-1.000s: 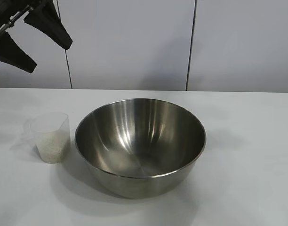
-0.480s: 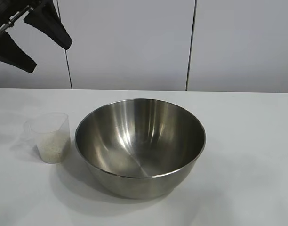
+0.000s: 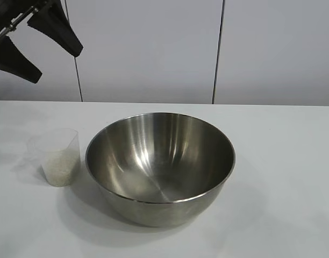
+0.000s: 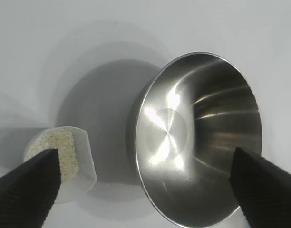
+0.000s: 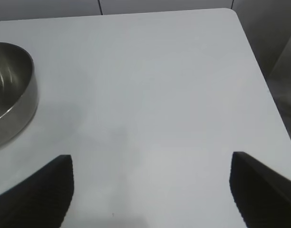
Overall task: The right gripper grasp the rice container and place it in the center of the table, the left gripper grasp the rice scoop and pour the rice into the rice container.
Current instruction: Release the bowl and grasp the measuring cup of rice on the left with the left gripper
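Observation:
The rice container (image 3: 160, 161), a large shiny steel bowl, stands upright and empty in the middle of the white table (image 3: 283, 161). The rice scoop (image 3: 57, 157), a small clear cup, stands just left of it, apart from it, holding rice (image 3: 61, 165). My left gripper (image 3: 57, 64) hangs open and empty high above the table's back left. In the left wrist view it (image 4: 144, 151) looks down on the bowl (image 4: 198, 137), the scoop (image 4: 81, 164) and the rice (image 4: 60, 147). My right gripper (image 5: 151, 156) is open and empty over bare table, away from the bowl (image 5: 12, 90); the exterior view does not show it.
A grey panelled wall (image 3: 154, 48) stands behind the table. The right wrist view shows the table's rounded corner and side edge (image 5: 252, 52), with a drop beyond it.

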### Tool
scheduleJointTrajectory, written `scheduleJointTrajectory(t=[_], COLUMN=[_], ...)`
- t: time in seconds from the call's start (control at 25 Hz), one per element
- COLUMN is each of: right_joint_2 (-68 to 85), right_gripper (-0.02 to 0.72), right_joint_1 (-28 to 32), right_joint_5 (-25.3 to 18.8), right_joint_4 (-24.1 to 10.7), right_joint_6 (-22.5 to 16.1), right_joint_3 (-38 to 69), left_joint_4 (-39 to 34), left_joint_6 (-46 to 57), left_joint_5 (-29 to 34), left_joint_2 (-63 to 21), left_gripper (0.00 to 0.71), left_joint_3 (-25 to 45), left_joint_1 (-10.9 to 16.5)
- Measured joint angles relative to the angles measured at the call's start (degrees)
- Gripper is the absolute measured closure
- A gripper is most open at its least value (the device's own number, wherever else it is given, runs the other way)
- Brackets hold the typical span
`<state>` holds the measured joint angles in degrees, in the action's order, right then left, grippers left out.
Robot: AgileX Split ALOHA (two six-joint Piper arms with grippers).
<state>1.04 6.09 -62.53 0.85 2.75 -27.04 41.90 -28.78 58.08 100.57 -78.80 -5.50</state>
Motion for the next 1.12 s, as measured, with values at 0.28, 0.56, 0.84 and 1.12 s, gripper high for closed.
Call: scheduleJointTrajectory(t=[0.28, 0.56, 0.84, 1.12], right_joint_2=[0.0, 0.0, 0.0, 0.0], right_gripper=[0.093, 0.093, 0.093, 0.093], right_joint_1=[0.0, 0.0, 0.0, 0.0], right_joint_5=[0.1, 0.2, 0.2, 0.4], right_joint_4=[0.1, 0.1, 0.2, 0.2], right_joint_6=[0.0, 0.0, 0.0, 0.0], right_joint_3=[0.0, 0.0, 0.0, 0.0], left_joint_4=[0.1, 3.3, 6.2, 5.7], left_joint_6=[0.0, 0.1, -6.8, -21.5], left_joint_5=[-0.8, -10.0, -13.1, -47.2], left_joint_2=[0.0, 0.0, -2.3, -21.3], left_gripper=[0.016, 0.016, 0.066, 0.084], left_joint_3=[0.0, 0.0, -1.3, 21.9], left_joint_1=[0.0, 0.0, 1.0, -4.7])
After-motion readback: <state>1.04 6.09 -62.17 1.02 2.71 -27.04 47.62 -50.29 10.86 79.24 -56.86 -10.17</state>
